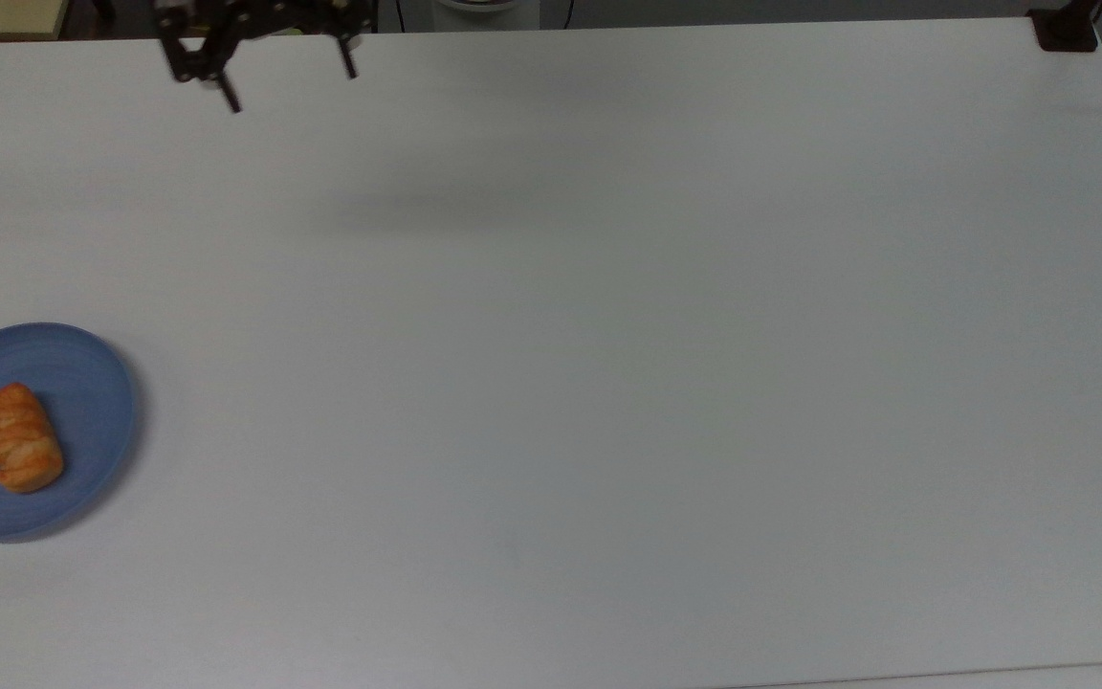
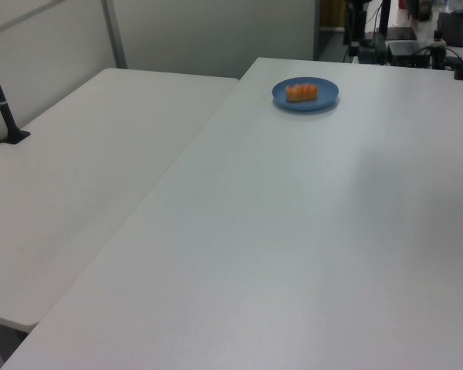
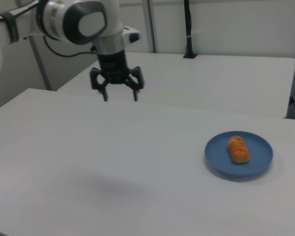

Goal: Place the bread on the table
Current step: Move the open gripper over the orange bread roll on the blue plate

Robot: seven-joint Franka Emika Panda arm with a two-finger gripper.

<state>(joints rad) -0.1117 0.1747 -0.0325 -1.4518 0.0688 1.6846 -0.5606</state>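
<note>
Bread (image 1: 19,437) lies on a round blue plate (image 1: 82,383) at the top view's left edge, its long side running roughly up and down the picture. The plate sits on the white worktop (image 1: 608,383), and the rest of that surface is bare. At the top view's upper left, the gripper (image 1: 288,86) hangs above the far edge of the worktop with its fingers (image 1: 229,96) spread wide and nothing between them, well apart from the plate. A soft shadow falls on the worktop below and to the right of it.

From the left view, the bread (image 2: 302,92) rests on the plate (image 2: 324,99) near the far end of the worktop (image 2: 293,247). A second white table (image 2: 77,177) stands alongside at the left view's left.

Across the right view, the gripper (image 3: 120,96) points downward over the worktop (image 3: 88,162), held by the white arm (image 3: 69,19), fingers (image 3: 104,93) wide and empty. The bread (image 3: 238,149) sits on the plate (image 3: 260,164) at the right view's right, well apart from the gripper.
</note>
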